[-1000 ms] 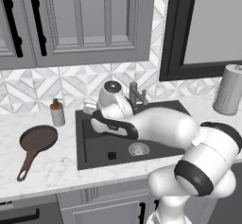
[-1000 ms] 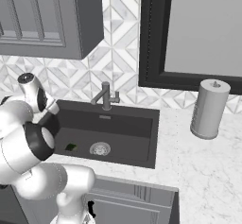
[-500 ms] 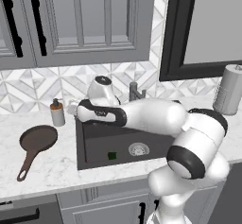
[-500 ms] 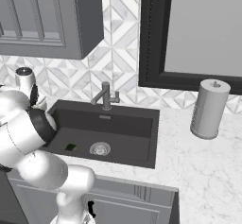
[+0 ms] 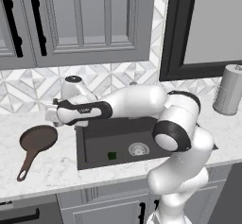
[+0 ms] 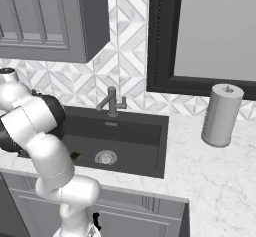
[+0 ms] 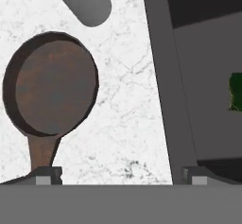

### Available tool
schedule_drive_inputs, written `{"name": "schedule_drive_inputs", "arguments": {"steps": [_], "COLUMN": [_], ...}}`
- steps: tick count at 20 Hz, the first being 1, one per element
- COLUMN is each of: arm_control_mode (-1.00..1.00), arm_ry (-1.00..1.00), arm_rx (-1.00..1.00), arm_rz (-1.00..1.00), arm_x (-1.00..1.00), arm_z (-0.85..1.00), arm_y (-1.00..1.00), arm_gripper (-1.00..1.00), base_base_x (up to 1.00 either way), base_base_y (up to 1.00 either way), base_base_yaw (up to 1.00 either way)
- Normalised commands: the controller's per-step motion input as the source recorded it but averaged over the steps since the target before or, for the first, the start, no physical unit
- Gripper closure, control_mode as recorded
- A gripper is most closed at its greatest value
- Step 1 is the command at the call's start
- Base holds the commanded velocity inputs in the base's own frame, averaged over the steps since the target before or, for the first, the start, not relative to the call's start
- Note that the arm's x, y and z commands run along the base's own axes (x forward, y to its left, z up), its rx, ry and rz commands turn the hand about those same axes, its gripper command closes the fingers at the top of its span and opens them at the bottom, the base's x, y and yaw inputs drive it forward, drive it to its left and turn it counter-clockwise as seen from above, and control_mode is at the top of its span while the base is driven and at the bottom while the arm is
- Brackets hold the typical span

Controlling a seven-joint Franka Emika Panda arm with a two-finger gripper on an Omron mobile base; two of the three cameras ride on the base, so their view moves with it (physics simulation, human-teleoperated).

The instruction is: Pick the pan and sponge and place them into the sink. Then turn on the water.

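Resting in sink (image 5: 94, 142): sponge (image 5: 112, 155)

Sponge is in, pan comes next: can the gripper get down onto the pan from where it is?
Probably yes. The gripper hovers with jaws open beside the pan, which lies on the counter with nothing over it.

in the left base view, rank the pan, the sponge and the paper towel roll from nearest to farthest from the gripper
1. pan: on the counter left of the sink, just below the gripper.
2. sponge: on the sink floor, to the right.
3. paper towel roll: far right, on the counter.
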Motion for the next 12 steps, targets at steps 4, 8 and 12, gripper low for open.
{"name": "schedule_drive_inputs", "arguments": {"steps": [4, 8, 12], "arm_control_mode": [-1.00, -1.00, -1.00], "arm_ry": [0.08, 0.04, 0.00], "arm_rx": [-0.07, -0.02, 0.00], "arm_rz": [0.05, 0.03, 0.00], "arm_x": [-0.12, -0.02, -0.01], "arm_z": [-0.21, -0.32, -0.24], "arm_y": [0.25, 0.30, 0.34], "arm_gripper": [-1.00, -1.00, -1.00], "base_base_x": [0.00, 0.00, 0.00], "base_base_y": [0.00, 0.00, 0.00], "base_base_yaw": [0.00, 0.00, 0.00]}}
